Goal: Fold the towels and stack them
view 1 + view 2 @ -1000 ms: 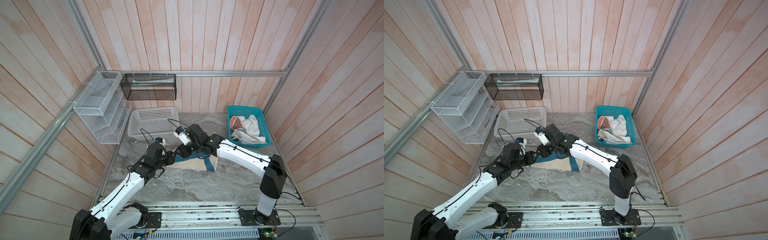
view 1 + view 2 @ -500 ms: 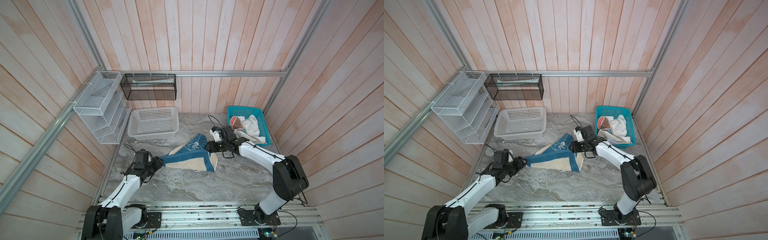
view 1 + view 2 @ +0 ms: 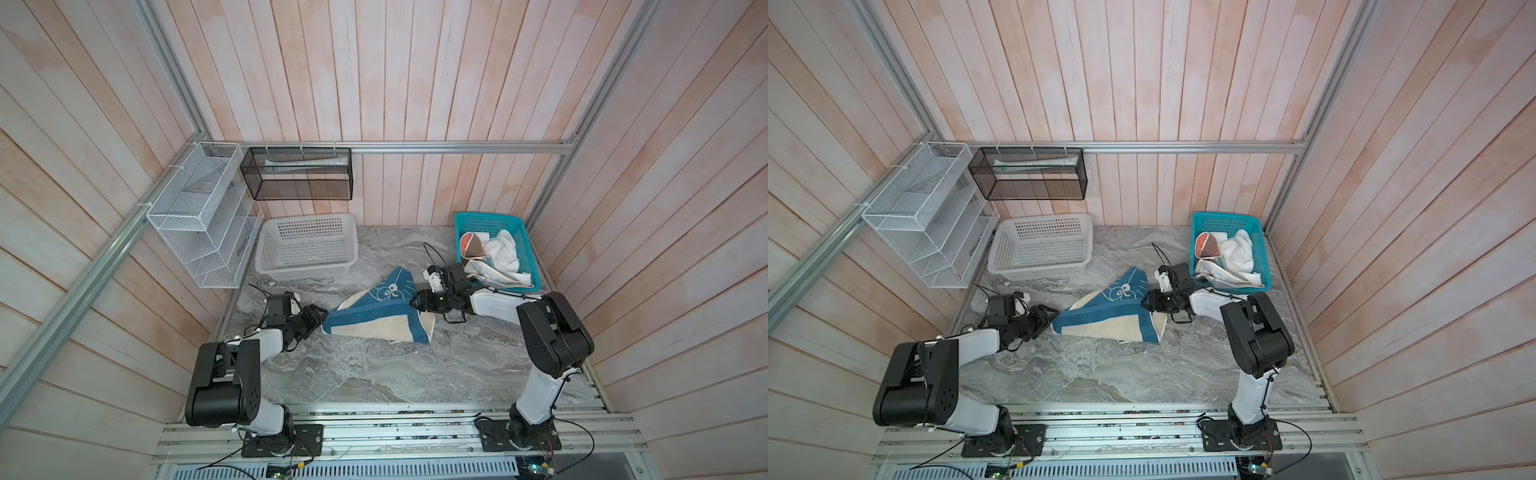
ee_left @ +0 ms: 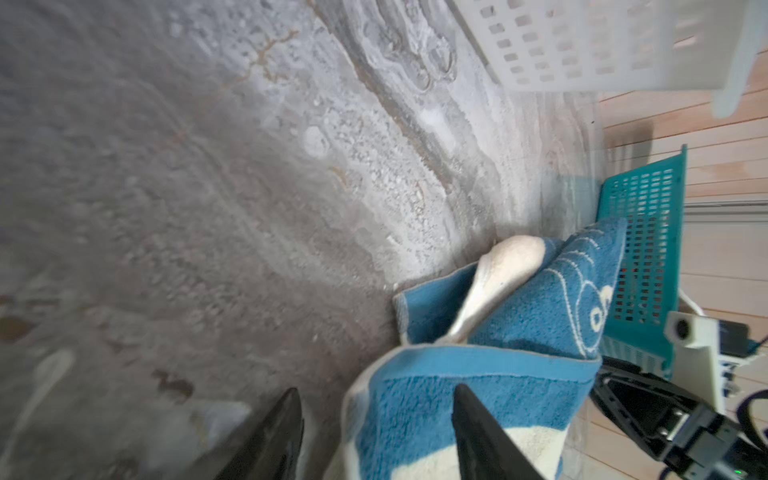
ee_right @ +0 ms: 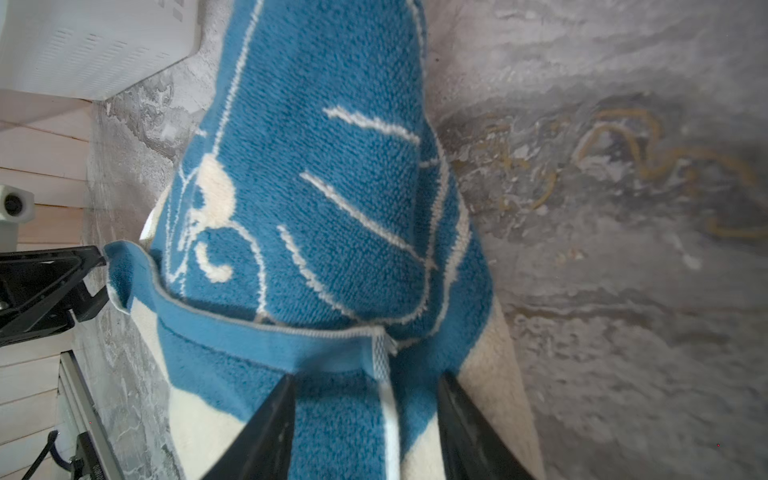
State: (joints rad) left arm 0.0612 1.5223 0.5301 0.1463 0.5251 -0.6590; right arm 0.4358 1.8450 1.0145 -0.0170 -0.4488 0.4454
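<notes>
A blue towel (image 3: 374, 320) (image 3: 1108, 320) with cream borders and a white cartoon outline lies partly folded on the marble table, one pointed flap toward the back. At its left end sits my left gripper (image 3: 318, 316) (image 4: 376, 399), open, with the towel's corner (image 4: 415, 395) between its fingers. My right gripper (image 3: 413, 302) (image 5: 365, 386) is at the right end, open, its fingers astride the blue and cream edge (image 5: 332, 415). The salmon-brown towel (image 3: 471, 247), white towel (image 3: 505, 253) and lettered towel (image 3: 486, 270) are bunched in the teal basket (image 3: 486, 216).
A white plastic basket (image 3: 307, 218) stands at the back left of the table. On the left wall hangs a white wire rack (image 3: 195, 216), and on the back wall a black mesh basket (image 3: 297, 174). The right arm's elbow (image 3: 548, 332) is beside the teal basket.
Both grippers were close together over the towel, then drew apart to its left and right ends. Their jaws have widened, and both elbows have bent more.
</notes>
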